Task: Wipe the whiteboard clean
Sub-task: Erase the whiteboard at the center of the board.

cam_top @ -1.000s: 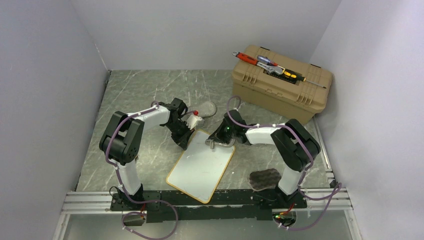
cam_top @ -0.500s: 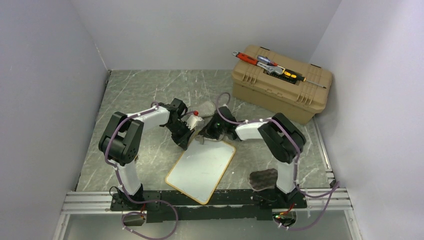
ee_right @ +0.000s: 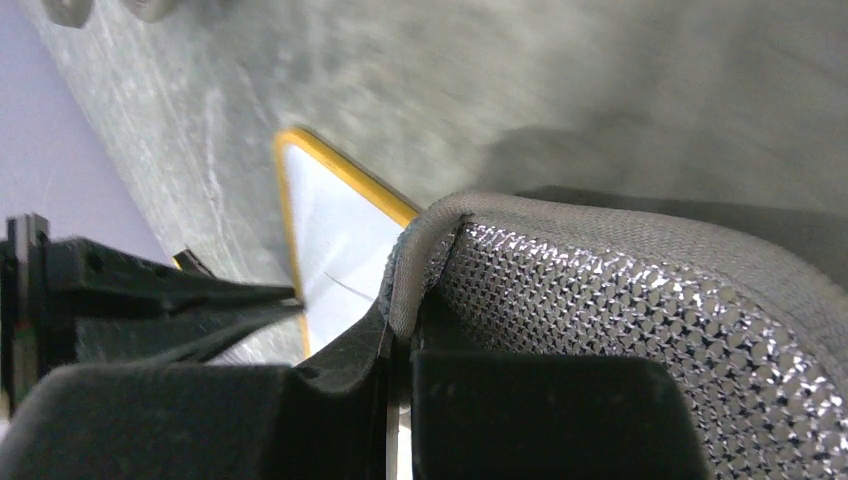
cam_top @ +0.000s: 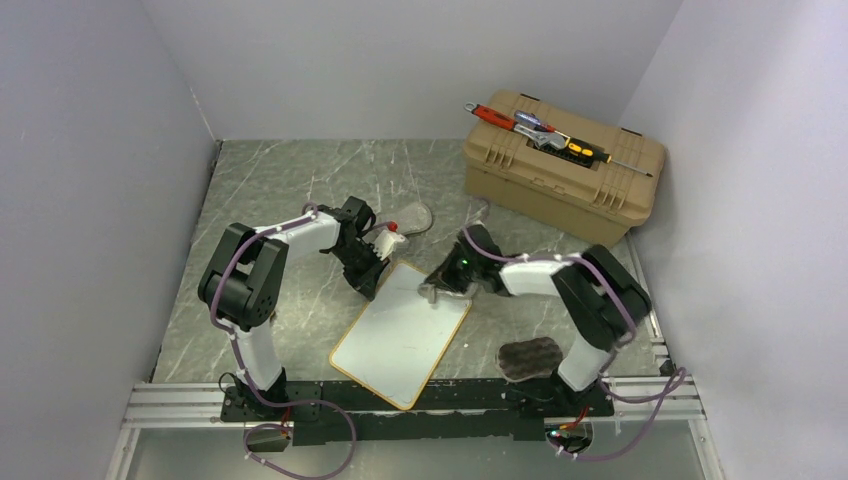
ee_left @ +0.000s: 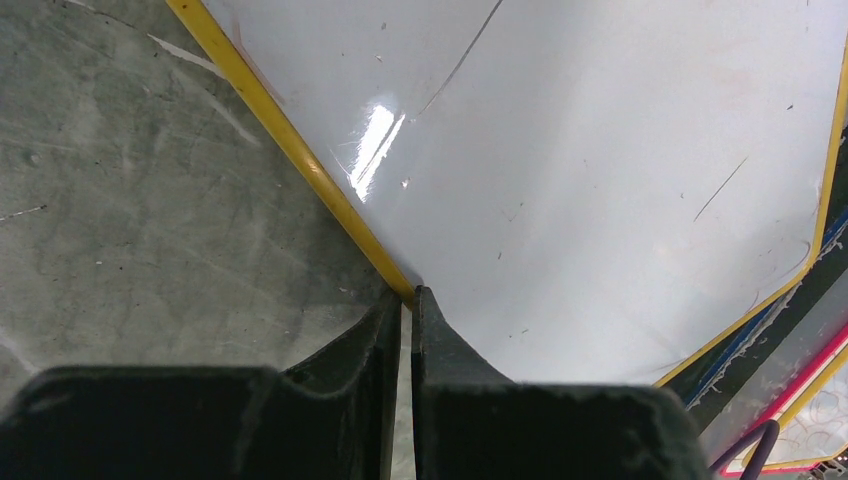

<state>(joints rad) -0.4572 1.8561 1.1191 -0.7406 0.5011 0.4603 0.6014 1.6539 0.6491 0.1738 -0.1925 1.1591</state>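
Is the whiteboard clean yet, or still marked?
Still faintly marked: the whiteboard looks white from above, but the left wrist view shows a few thin dark strokes on it.

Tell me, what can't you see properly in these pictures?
Right wrist view: the grey mesh cloth in the right pincer covers most of the whiteboard; the table is blurred.
Left wrist view: the left pincer hides the whiteboard edge it grips.
Top view: the red-and-white thing by the left pincer is too small to name.
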